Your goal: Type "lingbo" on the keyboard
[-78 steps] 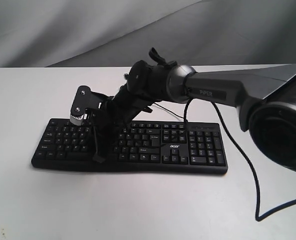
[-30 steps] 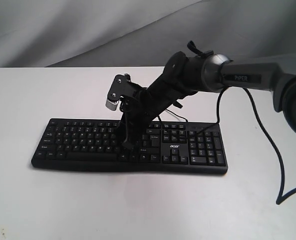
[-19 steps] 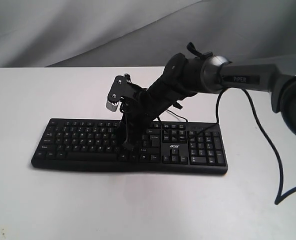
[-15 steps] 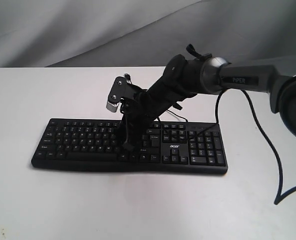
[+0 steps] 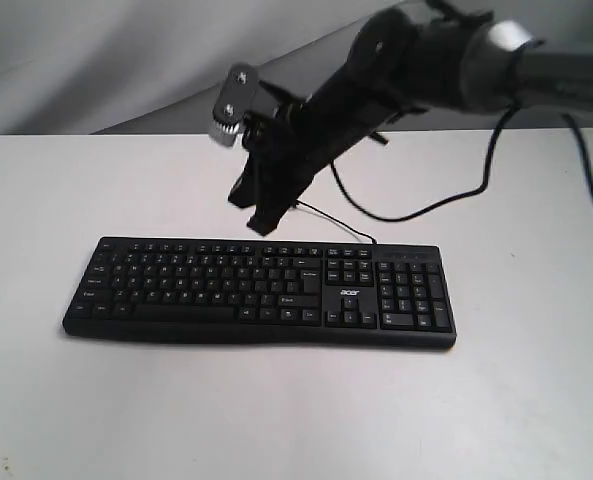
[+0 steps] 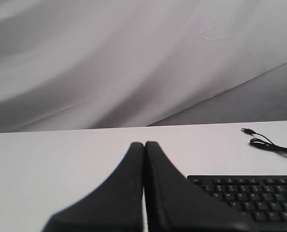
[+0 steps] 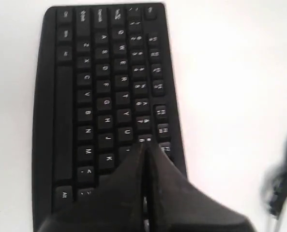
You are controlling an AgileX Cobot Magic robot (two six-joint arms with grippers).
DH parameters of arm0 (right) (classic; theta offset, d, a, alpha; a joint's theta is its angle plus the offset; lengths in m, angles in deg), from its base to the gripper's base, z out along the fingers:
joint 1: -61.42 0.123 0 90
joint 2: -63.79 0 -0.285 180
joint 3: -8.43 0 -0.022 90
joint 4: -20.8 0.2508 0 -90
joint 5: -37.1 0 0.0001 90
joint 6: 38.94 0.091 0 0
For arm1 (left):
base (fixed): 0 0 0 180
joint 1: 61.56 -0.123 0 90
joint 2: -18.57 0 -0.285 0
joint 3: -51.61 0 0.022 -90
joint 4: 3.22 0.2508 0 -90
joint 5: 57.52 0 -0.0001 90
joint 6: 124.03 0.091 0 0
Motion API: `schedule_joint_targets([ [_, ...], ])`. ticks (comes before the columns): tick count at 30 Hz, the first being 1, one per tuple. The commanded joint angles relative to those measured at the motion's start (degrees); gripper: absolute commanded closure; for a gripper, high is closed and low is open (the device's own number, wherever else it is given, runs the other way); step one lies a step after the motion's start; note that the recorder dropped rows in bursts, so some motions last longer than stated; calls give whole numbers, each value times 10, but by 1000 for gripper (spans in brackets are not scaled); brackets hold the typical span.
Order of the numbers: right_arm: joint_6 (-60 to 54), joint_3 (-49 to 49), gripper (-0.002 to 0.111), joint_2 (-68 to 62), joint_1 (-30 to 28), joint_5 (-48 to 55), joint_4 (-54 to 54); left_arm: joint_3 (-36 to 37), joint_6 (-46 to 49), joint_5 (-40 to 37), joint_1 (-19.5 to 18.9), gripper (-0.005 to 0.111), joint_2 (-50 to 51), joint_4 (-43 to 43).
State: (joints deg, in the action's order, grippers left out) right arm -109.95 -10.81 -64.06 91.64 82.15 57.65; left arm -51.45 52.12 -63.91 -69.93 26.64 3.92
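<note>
The long black keyboard (image 5: 256,292) with white legends and an acer logo lies flat on the white table. My right gripper (image 5: 261,226) is shut and empty. It hangs in the air above the keyboard's back edge, near the middle, touching nothing. In the right wrist view the shut gripper (image 7: 144,145) points down over the keyboard (image 7: 99,92), in line with its top key rows. My left gripper (image 6: 144,143) is shut and empty, well above bare table beside the keyboard (image 6: 252,195) corner. The left arm is out of the exterior view.
The keyboard's thin USB cable (image 5: 328,222) runs back from its rear edge, and its plug end (image 6: 248,130) lies loose on the table. A thicker black arm cable (image 5: 431,205) droops under the right arm. Grey cloth (image 5: 126,60) hangs behind the white table (image 5: 276,410).
My right gripper went from the keyboard's left-middle keys to its middle keys, stayed down there, and has now lifted clear, up and back. The keyboard has not moved.
</note>
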Motion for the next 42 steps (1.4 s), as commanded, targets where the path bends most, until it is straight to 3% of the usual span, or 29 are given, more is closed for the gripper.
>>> schedule_joint_targets([
  [1,122,5,108,136,-31,-19,-70,3,-1,4,4,106,-3,0],
  [4,207,89,108,278,-65,-179,-80,3,-1,4,4,106,-3,0],
  [8,235,173,108,399,-98,-202,-83,3,-1,4,4,106,-3,0],
  [15,243,180,108,496,-96,-275,-73,3,-1,4,4,106,-3,0],
  [17,350,181,108,534,-116,-265,-85,3,-1,4,4,106,-3,0],
  [20,581,200,108,578,-173,-189,-232,3,-1,4,4,106,-3,0],
  [23,695,229,108,597,-221,-156,-316,3,-1,4,4,106,-3,0],
  [26,700,301,108,651,-264,-162,-316,3,-1,4,4,106,-3,0],
  [29,696,480,108,800,-308,-256,-374,3,-1,4,4,106,-3,0],
  [34,701,668,108,992,-311,-298,-394,3,-1,4,4,106,-3,0],
  [42,701,776,108,1105,-311,-308,-399,3,-1,4,4,106,-3,0],
])
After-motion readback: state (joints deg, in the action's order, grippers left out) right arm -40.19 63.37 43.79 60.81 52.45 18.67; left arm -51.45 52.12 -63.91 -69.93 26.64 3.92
